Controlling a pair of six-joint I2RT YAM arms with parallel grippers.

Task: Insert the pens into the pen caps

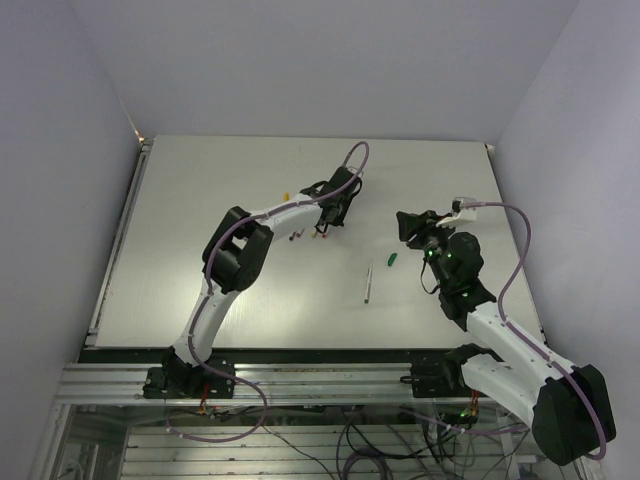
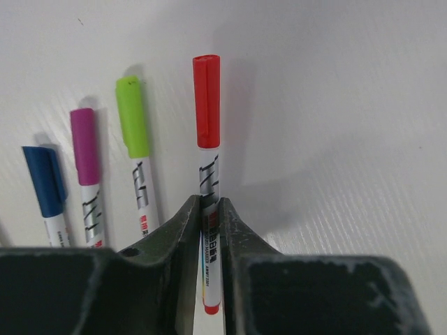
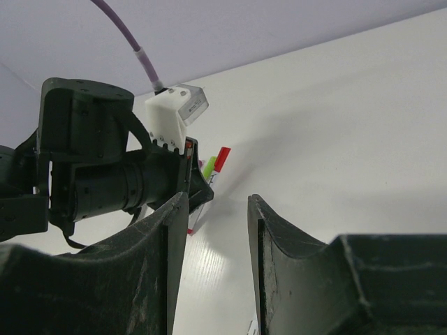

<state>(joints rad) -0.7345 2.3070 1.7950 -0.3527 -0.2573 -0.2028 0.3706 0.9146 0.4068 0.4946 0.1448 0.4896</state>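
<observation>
Holds a pen in left gripper, jaws pinched narrow on the printed barrel, with the red cap already on and pointing away and the red tail end poking out below the fingers. Sits over the counter about mid-width, toward the far edge; cannot tell from the wrist view whether the pen touches the surface. Lies alongside three more capped pens on its left in the wrist view: green cap nearest, then magenta cap, then blue cap, all roughly parallel and apart from each other. Shows yellow cap alone, just left of the left gripper. Shows one loose pen lying flat mid-counter between the arms, closer to the near edge and well apart from both grippers. Has a small green bit just right of that pen, too small to tell what. Carries nothing in right gripper, jaws part open, raised over the right half of the counter and aimed at the left wrist, red and green caps visible past its fingers.
</observation>
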